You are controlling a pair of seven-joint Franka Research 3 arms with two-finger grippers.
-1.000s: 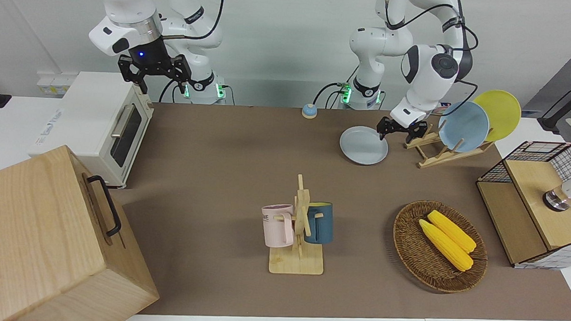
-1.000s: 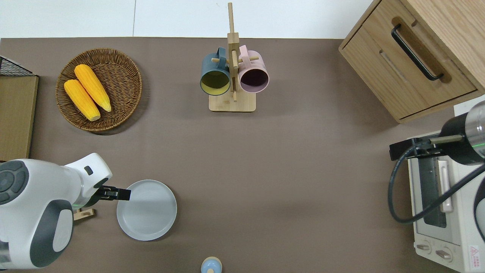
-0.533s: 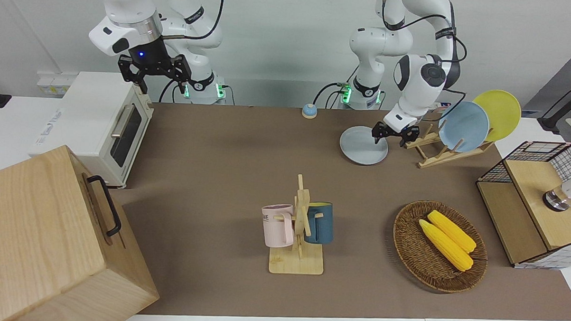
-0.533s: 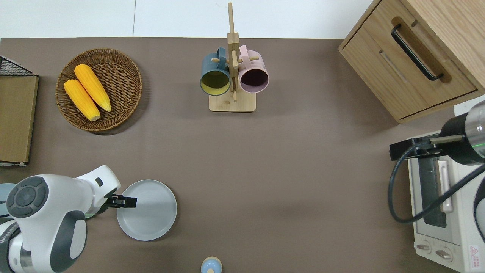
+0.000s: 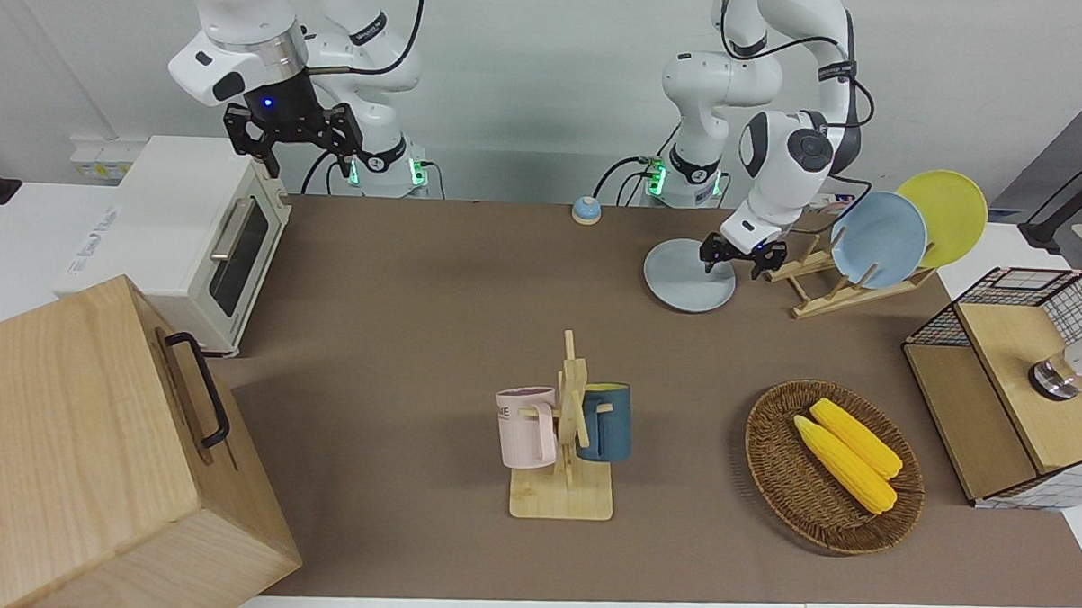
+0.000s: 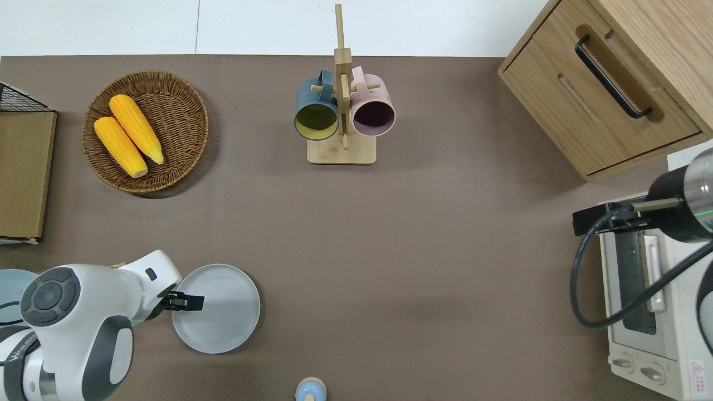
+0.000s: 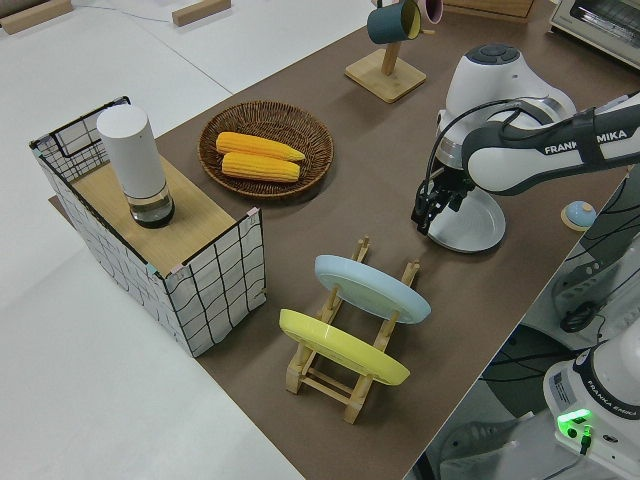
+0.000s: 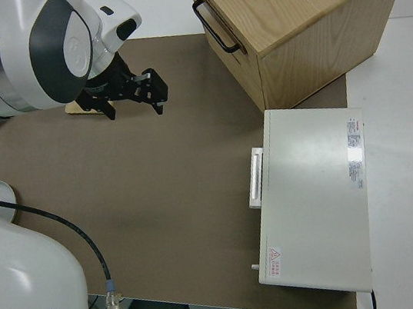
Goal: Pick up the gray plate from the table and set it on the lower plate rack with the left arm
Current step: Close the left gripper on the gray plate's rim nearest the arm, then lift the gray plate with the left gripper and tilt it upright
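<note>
on the brown table (image 5: 434, 273), the left gripper (image 5: 732, 254), fingers spread, straddles the gray plate (image 5: 681, 282) rim at its rack-side edge; right arm parked.

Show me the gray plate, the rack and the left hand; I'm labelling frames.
gray plate (image 6: 223, 312): overhead view, bare middle.
rack (image 5: 843, 298): front view, lower rail.
left hand (image 5: 732, 258): front view, between its fingertips.
</note>
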